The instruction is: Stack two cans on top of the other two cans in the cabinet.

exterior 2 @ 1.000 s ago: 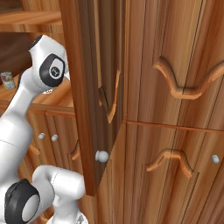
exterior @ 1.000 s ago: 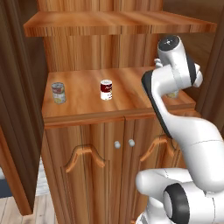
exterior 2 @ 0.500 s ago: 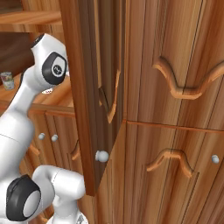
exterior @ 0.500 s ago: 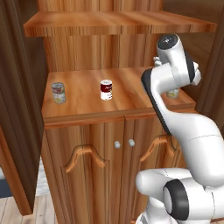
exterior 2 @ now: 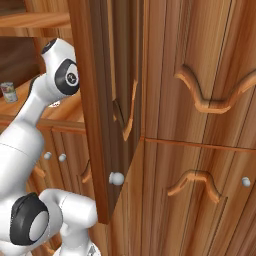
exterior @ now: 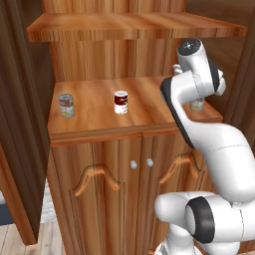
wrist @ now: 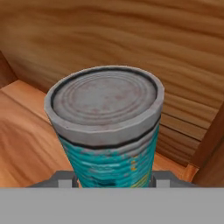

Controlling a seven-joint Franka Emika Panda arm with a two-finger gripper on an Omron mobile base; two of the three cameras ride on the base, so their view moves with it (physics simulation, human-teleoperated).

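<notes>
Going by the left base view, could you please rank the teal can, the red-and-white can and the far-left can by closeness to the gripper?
1. Teal can: right at the gripper, at the shelf's right end.
2. Red-and-white can: mid-shelf.
3. Far-left can: at the shelf's left end.

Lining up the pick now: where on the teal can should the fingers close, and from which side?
Grip the teal can on its labelled side wall, below the grey lid rim, fingers on opposite sides. It stands upright on the cabinet shelf with a wall close behind, so come in from above, as the hand view already faces.
</notes>
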